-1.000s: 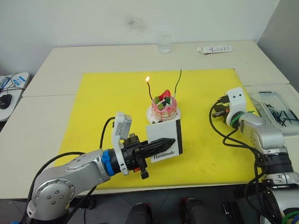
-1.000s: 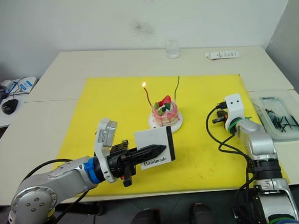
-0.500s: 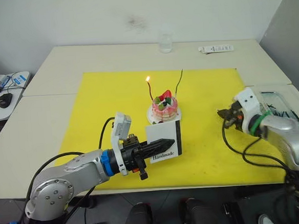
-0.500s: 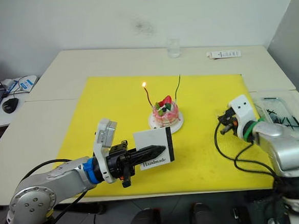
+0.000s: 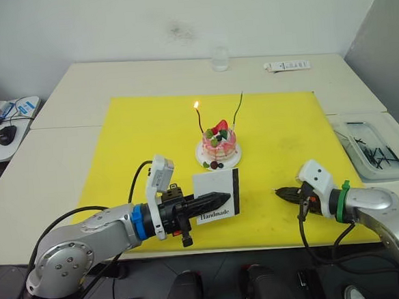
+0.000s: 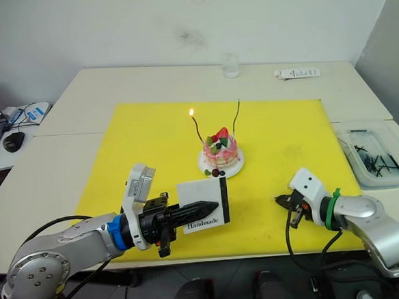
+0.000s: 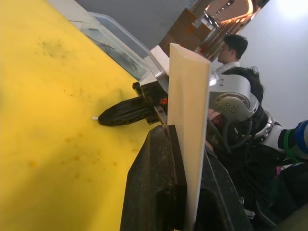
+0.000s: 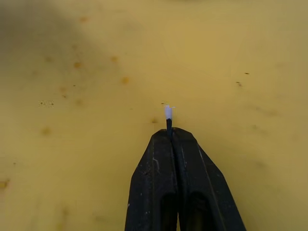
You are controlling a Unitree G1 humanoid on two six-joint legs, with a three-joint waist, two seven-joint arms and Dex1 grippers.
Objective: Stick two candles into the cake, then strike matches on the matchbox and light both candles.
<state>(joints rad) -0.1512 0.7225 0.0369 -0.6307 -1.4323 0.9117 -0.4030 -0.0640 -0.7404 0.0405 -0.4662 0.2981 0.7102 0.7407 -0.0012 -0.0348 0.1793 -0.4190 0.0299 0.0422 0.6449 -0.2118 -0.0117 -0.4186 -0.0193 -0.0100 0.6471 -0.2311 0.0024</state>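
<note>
The pink cake [image 5: 218,143] sits on its white plate at the middle of the yellow mat [image 5: 137,140]. Two candles stand in it: the dark red candle [image 5: 199,121] burns with a small flame, and the green candle [image 5: 238,109] shows no flame. My left gripper [image 5: 223,196] is shut on the white matchbox [image 5: 217,196], holding it upright near the mat's front edge. My right gripper [image 5: 279,193] is low over the mat to the matchbox's right, pointing at it. It is shut on a match [image 8: 168,115] whose white tip sticks out just past the fingertips.
A clear tray [image 5: 374,149] holding dark matches lies off the mat at the right. A glass [image 5: 220,58] and a white bar [image 5: 286,65] stand at the table's far edge. A computer mouse [image 5: 5,134] is far left. A person [image 7: 233,48] shows in the left wrist view.
My right arm swung from beside the tray down to the mat's front, its gripper now pointing left at the matchbox. The left gripper with the matchbox sank slightly toward the front edge.
</note>
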